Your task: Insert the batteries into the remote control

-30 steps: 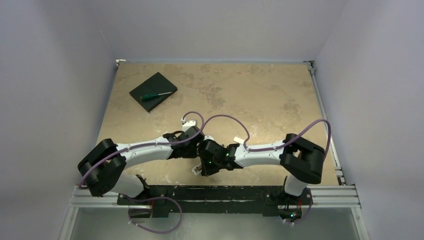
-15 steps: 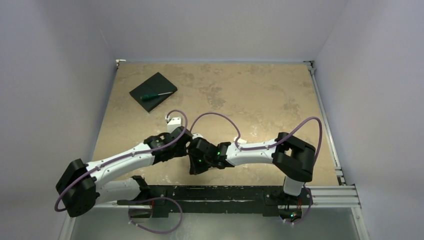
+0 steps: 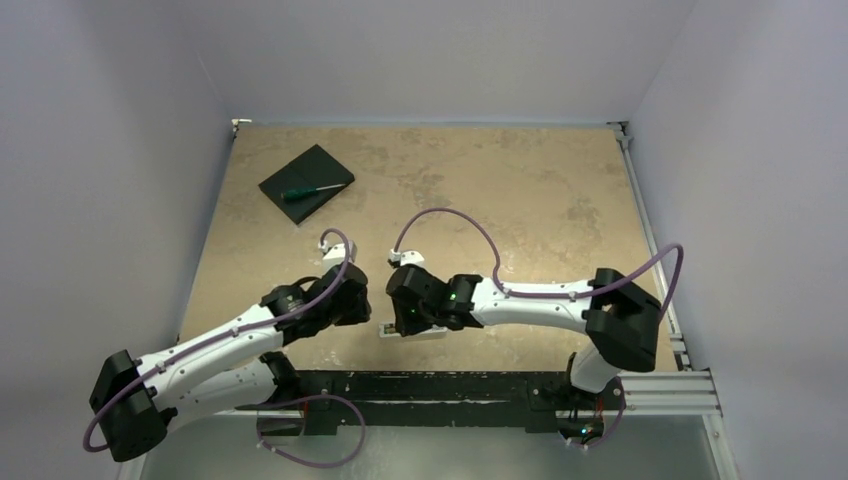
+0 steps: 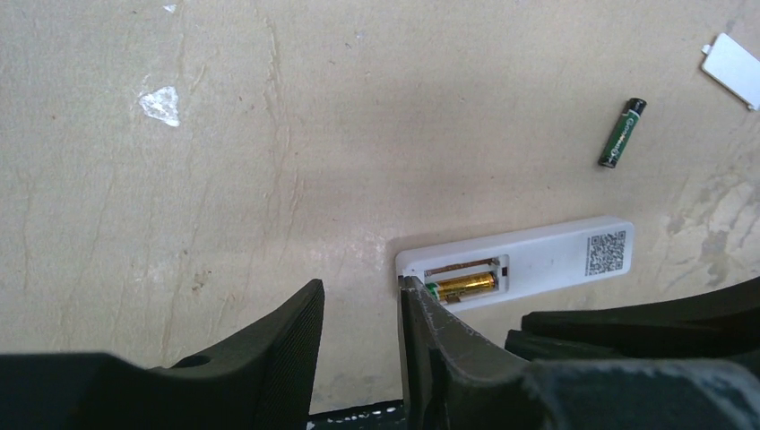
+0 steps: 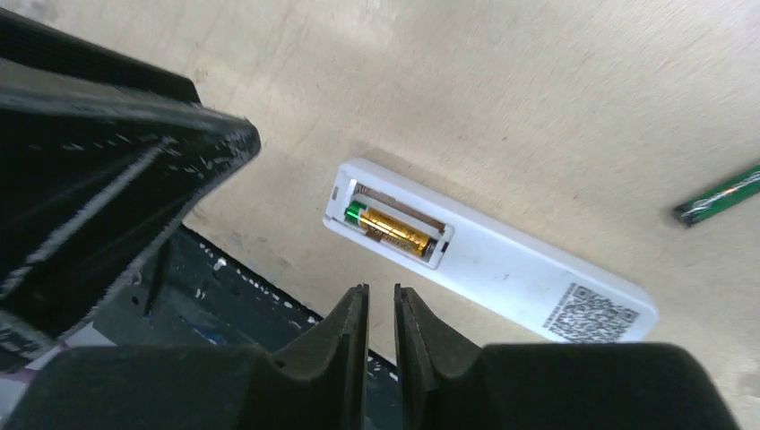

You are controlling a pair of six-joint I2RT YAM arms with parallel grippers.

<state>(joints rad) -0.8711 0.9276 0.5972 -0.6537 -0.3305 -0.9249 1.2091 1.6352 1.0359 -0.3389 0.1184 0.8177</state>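
Note:
The remote control (image 4: pixel 547 260) lies on its face near the table's front edge, its battery bay uncovered. One of the batteries (image 4: pixel 462 287) sits in the bay, gold body with a green end; the right wrist view shows the same battery (image 5: pixel 390 229) in the remote control (image 5: pixel 502 269). The other battery (image 4: pixel 622 133), dark green, lies loose on the table beyond it, and shows as the loose battery (image 5: pixel 721 197) at the right. My left gripper (image 4: pixel 358 305) is open and empty, its right fingertip (image 4: pixel 414 296) at the remote's end. My right gripper (image 5: pixel 381 300) hovers above the remote's near side, jaws a narrow gap apart, nothing between them.
A white battery cover (image 4: pixel 733 70) lies past the loose battery. A flat black pad (image 3: pixel 300 175) carrying a green-handled screwdriver (image 3: pixel 315 190) sits at the back left. The black rail (image 3: pixel 430 385) runs along the table's front edge, just below the remote (image 3: pixel 384 330).
Both grippers have opened and drawn apart, the left arm pulling back to the left. The remote now lies free on the table.

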